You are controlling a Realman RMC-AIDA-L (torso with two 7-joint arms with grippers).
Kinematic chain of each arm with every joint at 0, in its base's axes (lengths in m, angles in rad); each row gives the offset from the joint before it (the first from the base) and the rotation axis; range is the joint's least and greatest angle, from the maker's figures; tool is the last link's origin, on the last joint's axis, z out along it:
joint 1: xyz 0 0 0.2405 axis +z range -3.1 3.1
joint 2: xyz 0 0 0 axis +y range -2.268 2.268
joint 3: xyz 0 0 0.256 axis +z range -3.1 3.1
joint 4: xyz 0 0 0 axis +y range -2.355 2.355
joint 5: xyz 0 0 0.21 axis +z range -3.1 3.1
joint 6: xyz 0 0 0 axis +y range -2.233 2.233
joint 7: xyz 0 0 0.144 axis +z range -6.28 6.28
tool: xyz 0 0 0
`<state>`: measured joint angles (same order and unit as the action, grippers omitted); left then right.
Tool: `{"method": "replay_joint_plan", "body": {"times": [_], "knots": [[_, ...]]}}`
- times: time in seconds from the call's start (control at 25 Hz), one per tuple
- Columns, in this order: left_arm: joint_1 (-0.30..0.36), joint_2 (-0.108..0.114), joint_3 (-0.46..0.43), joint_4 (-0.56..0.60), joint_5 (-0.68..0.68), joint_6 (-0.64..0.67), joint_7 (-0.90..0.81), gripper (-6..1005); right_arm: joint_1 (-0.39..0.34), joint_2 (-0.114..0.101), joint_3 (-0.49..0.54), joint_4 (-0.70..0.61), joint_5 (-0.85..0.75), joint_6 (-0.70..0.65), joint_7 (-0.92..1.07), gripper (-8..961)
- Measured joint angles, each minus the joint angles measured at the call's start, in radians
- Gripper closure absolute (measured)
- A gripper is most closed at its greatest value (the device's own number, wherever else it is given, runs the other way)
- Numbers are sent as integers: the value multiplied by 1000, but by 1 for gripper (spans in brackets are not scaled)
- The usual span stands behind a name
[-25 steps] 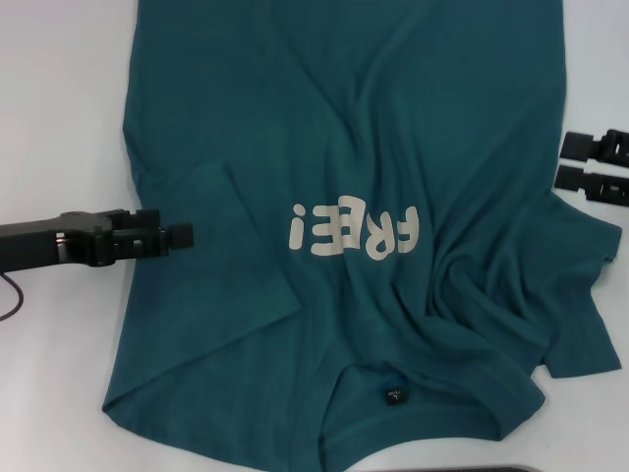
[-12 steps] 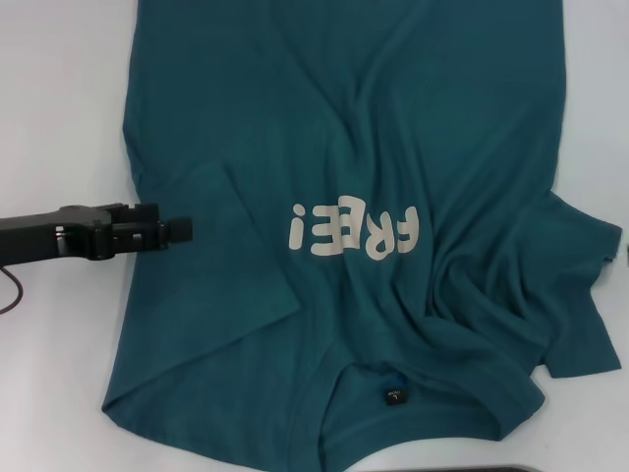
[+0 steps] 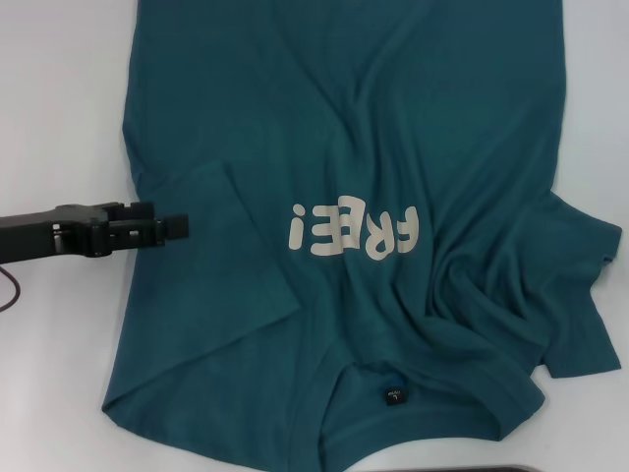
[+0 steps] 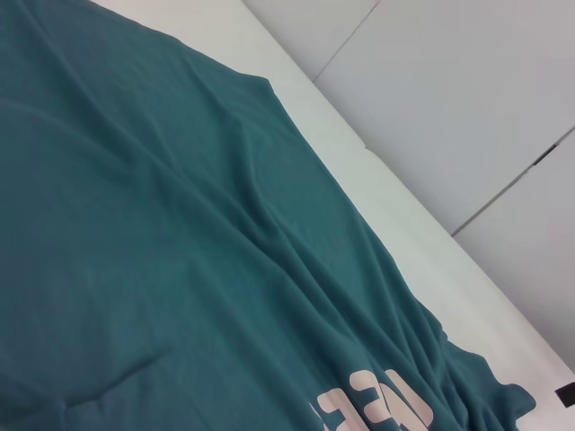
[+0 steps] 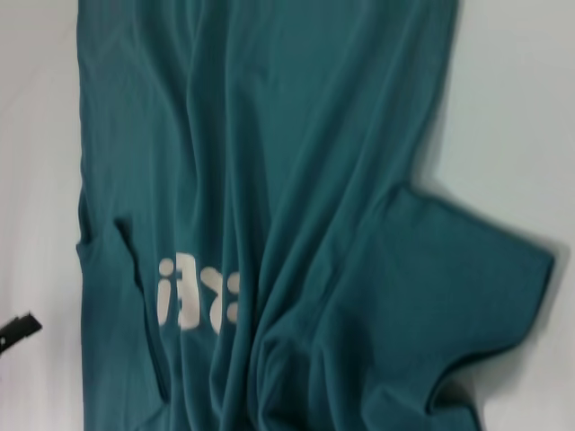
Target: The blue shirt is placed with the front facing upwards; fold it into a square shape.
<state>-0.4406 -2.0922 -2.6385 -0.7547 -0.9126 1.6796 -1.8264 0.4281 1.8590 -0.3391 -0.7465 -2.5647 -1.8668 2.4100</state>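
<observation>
1. Since the earlier head views, the right gripper, whose black tips showed at the right edge beside the shirt a second ago, has left the frame; the left gripper (image 3: 175, 228) has drifted slightly up and back toward the left edge, its tip staying over the shirt's side.
2. The blue shirt (image 3: 373, 147) lies front up on the white table (image 3: 59, 108), collar and black neck tag (image 3: 394, 397) nearest the robot, hem far off, so its long axis runs away from the robot.
3. The left sleeve (image 3: 221, 256) is already folded in onto the body; the right sleeve (image 3: 575, 295) is spread out and rumpled, with creases fanning from the "FREE!" lettering (image 3: 354, 232).
4. The left gripper's tip sits just over the folded sleeve's outer edge; its fingers are parted, and nothing appears pinched.
5. The unfolded sleeve lies on the far side from the left gripper, so the right arm, though unseen, seems the likelier one for it.
</observation>
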Motion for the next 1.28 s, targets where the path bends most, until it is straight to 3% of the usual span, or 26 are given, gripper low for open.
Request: {"method": "replay_joint_plan", "body": {"times": [0.32,1.28], "knots": [[-1,0,-11,0,0,-8,0,64,-3,39,3,28,1,61,4,208],[-3,1,-11,0,0,-15,-2,63,53,56,-10,99,-10,166,5,207]]}}
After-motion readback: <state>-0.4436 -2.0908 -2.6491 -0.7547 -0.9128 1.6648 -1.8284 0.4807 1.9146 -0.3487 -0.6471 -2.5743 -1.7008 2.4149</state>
